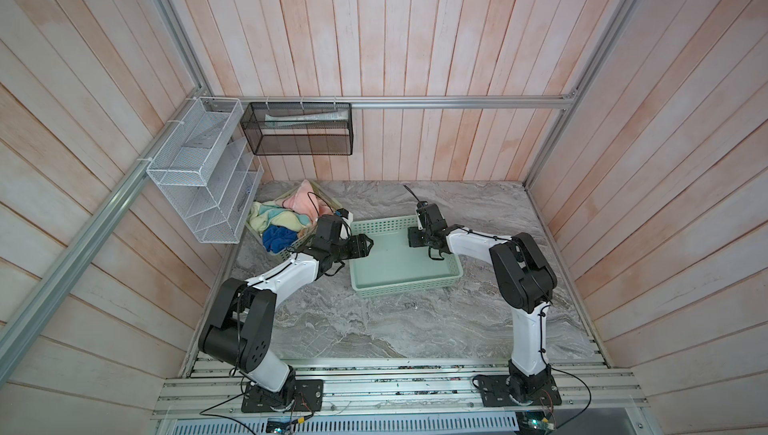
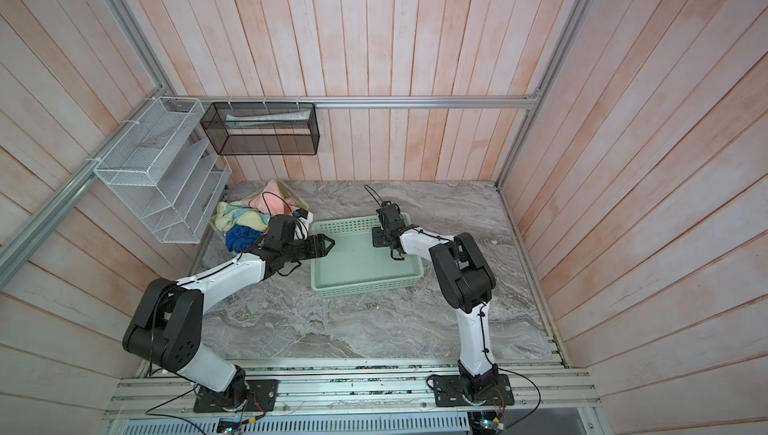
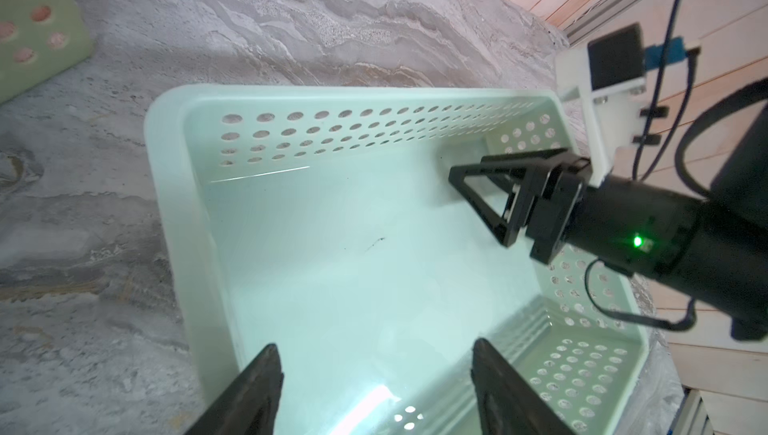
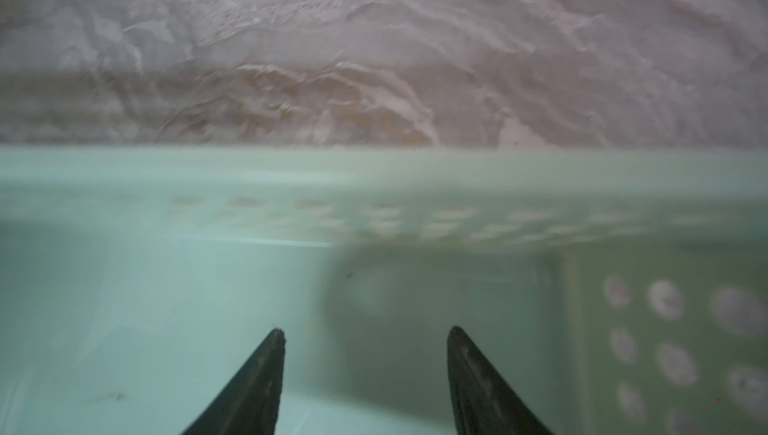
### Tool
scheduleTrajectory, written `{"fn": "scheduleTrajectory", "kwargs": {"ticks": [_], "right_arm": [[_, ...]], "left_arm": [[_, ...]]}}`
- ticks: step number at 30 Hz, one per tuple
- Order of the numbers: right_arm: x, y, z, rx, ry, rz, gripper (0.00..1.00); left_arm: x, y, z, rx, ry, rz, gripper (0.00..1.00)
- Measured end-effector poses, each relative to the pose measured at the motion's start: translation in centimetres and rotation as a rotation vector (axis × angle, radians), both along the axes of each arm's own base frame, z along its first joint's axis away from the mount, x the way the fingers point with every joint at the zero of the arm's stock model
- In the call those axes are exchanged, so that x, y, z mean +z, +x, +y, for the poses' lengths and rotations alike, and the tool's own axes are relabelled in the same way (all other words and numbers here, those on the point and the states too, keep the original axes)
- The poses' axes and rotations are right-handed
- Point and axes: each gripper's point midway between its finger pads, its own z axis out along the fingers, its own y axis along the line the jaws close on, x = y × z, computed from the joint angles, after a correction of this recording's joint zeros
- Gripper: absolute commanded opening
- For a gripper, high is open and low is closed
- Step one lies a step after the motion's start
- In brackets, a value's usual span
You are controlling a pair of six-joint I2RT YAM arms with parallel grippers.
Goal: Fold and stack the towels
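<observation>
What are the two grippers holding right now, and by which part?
Nothing. The left gripper and right gripper are open over the empty green basket; the towels lie untouched beside it.

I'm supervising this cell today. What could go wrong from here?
1. The left gripper and right gripper, both open and empty, reach toward each other at the same empty basket; they might collide.
2. The towels lie tangled in one heap; lifting one may drag others out.
</observation>
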Motion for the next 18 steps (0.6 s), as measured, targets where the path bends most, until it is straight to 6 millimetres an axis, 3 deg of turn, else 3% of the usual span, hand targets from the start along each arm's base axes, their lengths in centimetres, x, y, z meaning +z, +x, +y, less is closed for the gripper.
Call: {"fn": "scheduleTrajectory", "kwargs": {"ticks": [5,11,18], "right_arm": [[-0.1,4.5,-5.7,-0.104,0.002,0.000,0.63],[-0.6,9.2,-13.5,-0.238,-0.005,0.004,0.66],[1.0,17.7,-22.6,-0.382,0.072,-0.054,0.67]], "left_arm": [[1.5,2.3,-0.2,0.013,0.007,-0.021,0.74],[3.2,5.5,1.3,0.059,0.008,-0.049,0.73],[3.5,7.8,3.7,0.099,0.041,-0.044,0.74]]}}
